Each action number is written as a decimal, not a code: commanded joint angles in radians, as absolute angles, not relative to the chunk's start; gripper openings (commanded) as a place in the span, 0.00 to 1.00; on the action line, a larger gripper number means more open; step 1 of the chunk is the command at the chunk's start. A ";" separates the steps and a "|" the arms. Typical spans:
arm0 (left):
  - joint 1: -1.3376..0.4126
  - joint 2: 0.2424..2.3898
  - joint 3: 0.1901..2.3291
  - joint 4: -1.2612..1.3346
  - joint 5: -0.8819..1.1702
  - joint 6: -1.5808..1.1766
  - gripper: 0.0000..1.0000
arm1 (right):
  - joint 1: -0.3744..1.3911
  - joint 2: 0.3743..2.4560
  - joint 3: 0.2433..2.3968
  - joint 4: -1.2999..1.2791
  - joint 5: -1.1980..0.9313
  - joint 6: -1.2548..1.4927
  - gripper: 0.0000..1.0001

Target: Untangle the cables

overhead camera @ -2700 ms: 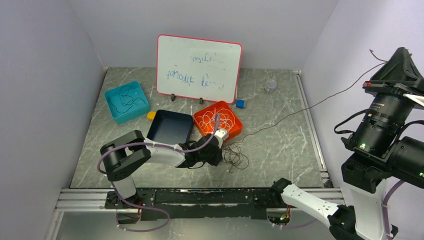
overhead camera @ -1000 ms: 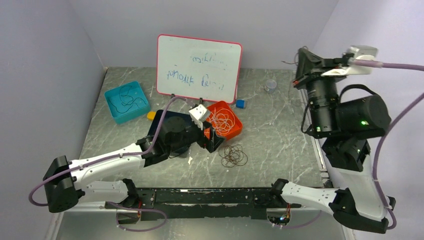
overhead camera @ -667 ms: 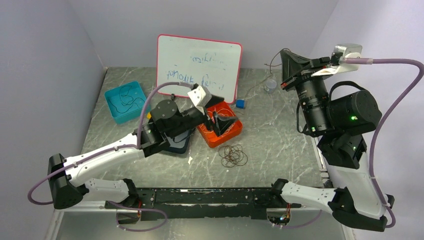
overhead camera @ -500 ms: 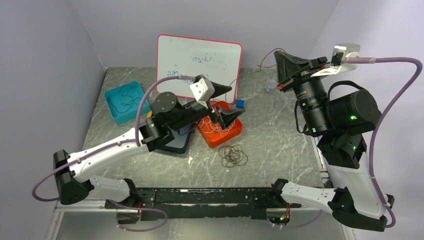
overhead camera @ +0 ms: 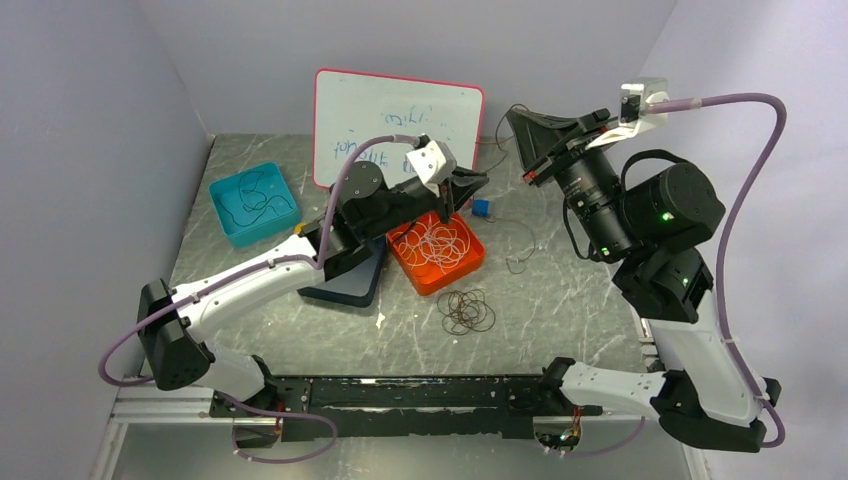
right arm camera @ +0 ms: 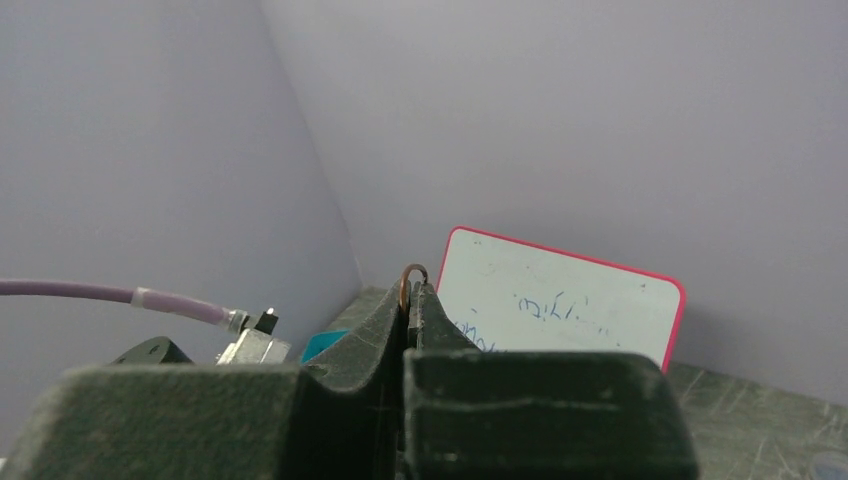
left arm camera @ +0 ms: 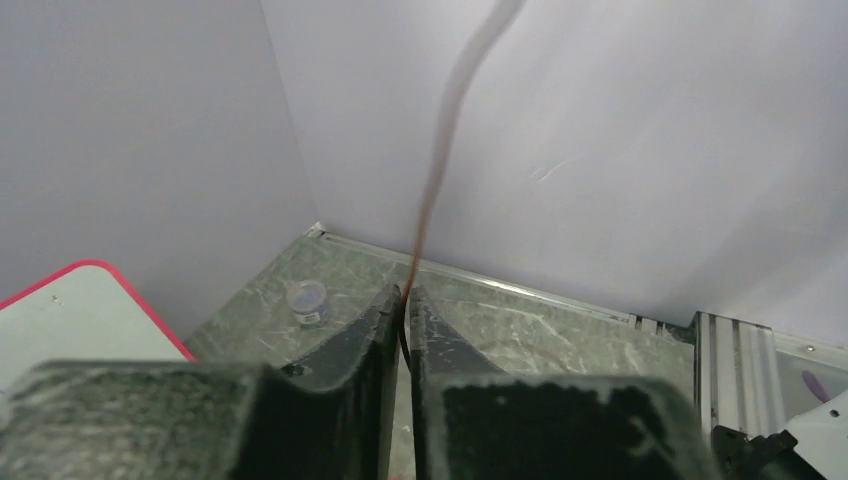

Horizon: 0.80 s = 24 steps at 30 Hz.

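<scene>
A thin dark brown cable runs between both grippers, which are raised near each other in front of the whiteboard. My left gripper (overhead camera: 478, 182) is shut on it; in the left wrist view the cable (left arm camera: 440, 150) rises from between the pinched fingertips of the left gripper (left arm camera: 404, 292). My right gripper (overhead camera: 514, 114) is shut on the same cable; a small brown loop (right arm camera: 413, 270) sticks out above its closed tips (right arm camera: 413, 286). A brown coil (overhead camera: 468, 311) lies on the table. White cables fill the orange tray (overhead camera: 470, 262). Black cables lie in the teal tray (overhead camera: 222, 192).
A whiteboard (overhead camera: 395, 110) stands at the back. A dark blue tray (overhead camera: 350, 285) sits partly under my left arm. A small blue block (overhead camera: 482, 208) lies by the orange tray. A small jar (left arm camera: 307, 300) stands near the back wall. Lilac walls enclose three sides.
My left gripper has risen from the table beside the coil and moved back toward the whiteboard. My right gripper has swung left toward it. The brown strand, earlier stretched right, now hangs slack.
</scene>
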<state>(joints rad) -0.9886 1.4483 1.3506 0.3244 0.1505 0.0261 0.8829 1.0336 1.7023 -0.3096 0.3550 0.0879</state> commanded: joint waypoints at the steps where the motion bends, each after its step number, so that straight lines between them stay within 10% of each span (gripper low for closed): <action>1: -0.977 1.450 1.391 0.363 0.201 0.019 0.09 | 0.889 1.009 1.702 -0.301 0.344 0.101 0.00; 11: -0.962 1.411 1.374 0.306 0.155 0.006 0.07 | 0.889 0.988 1.654 -0.304 0.373 0.108 0.00; 24: -0.768 1.180 1.338 -0.145 -0.007 -0.061 0.07 | 0.888 0.873 1.314 -0.309 0.464 0.179 0.56</action>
